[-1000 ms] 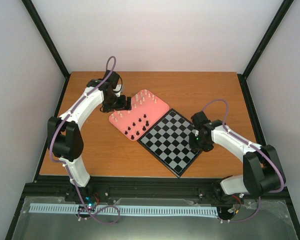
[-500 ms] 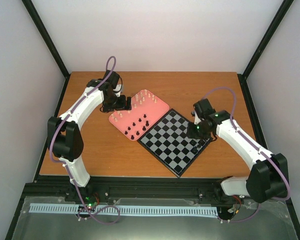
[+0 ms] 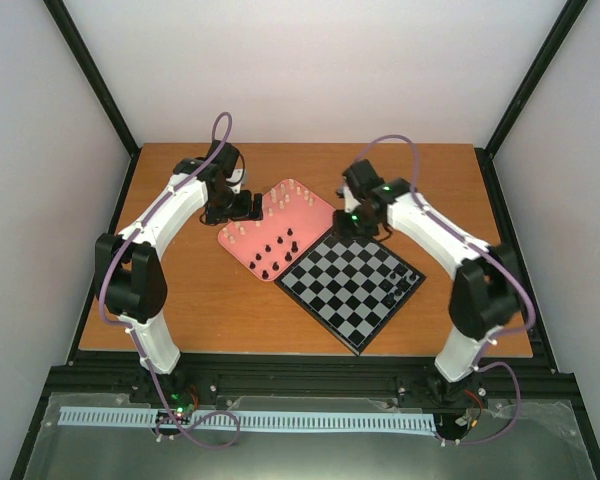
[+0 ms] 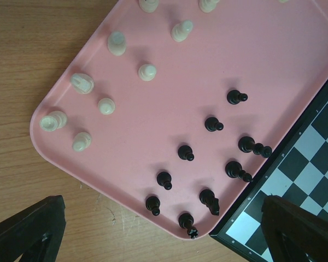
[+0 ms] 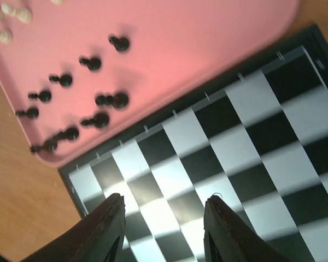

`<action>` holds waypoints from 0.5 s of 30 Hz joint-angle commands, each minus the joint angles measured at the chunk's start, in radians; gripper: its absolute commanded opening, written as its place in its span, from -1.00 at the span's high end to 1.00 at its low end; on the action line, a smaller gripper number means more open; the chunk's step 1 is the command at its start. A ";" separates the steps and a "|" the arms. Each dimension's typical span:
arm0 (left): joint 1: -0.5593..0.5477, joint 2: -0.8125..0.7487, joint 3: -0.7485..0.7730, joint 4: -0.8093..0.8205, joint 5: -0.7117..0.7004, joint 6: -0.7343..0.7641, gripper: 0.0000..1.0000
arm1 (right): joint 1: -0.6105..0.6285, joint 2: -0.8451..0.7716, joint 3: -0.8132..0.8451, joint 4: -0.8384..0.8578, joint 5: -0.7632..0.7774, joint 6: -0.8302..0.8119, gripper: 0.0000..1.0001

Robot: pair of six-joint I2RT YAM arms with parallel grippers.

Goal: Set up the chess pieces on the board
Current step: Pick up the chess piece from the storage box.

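Brown wooden bench (image 3: pixel 180 290) seen from above, walled in white.

On its middle, the board (image 3: pixel 350 285): flat, square, black and grey checks inside a thin black rim. Turned diamond-wise, with one corner pointing near, one far, one left, one right.

Just beside its far-left edge, a pink tray (image 3: pixel 315 215) with rounded corners, long axis running from near-left to far-right.

Two white arms with black joints. Left hand (image 3: pixel 252 207) hovering over the tray's left part, fingers spread wide, nothing between them. Right hand (image 3: pixel 352 222) over the board's far corner, fingers apart and gripping nothing, checks showing through the gap.

The chess pieces, tiny and peg-like, mostly upright on the tray:
- Black pieces (image 3: pixel 272 250) clustered on the near half, next to the board.
- Cream pieces (image 3: pixel 285 195) spread over the far half.
- A few black ones (image 3: pixel 400 290) standing at the board's right corner. Exact count too small to tell from above.

Hard to make out:
- Right wrist view blurred, piece shapes smeared.
- Left wrist view cutting off several cream pieces at its top edge.
- Piece types not readable from above.
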 commanded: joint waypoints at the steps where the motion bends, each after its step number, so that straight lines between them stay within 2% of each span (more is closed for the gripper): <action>1: 0.005 -0.006 0.037 -0.011 -0.016 -0.010 -1.00 | 0.036 0.177 0.169 0.058 -0.055 -0.036 0.18; 5: 0.005 -0.013 0.029 -0.013 -0.020 -0.026 -1.00 | 0.057 0.339 0.345 0.073 -0.093 -0.055 0.17; 15: 0.006 -0.016 0.029 -0.015 -0.027 -0.030 -1.00 | 0.083 0.611 0.596 0.064 -0.116 -0.074 0.16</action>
